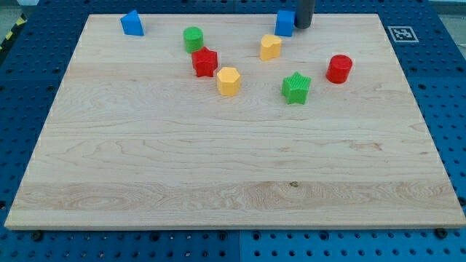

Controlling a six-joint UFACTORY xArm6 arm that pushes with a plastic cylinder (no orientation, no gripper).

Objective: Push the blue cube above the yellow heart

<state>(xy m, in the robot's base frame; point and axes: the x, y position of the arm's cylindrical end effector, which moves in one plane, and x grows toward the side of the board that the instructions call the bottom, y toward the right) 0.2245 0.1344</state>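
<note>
So my tip (303, 27) is right up against the blue cube's (284, 22) right side, and the cube sits just up and right of the yellow heart (270, 47). No claw here, just the rod.

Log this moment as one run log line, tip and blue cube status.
tip: touching blue cube's right side | blue cube: near top edge, up-right of yellow heart | task: nearly done
</note>
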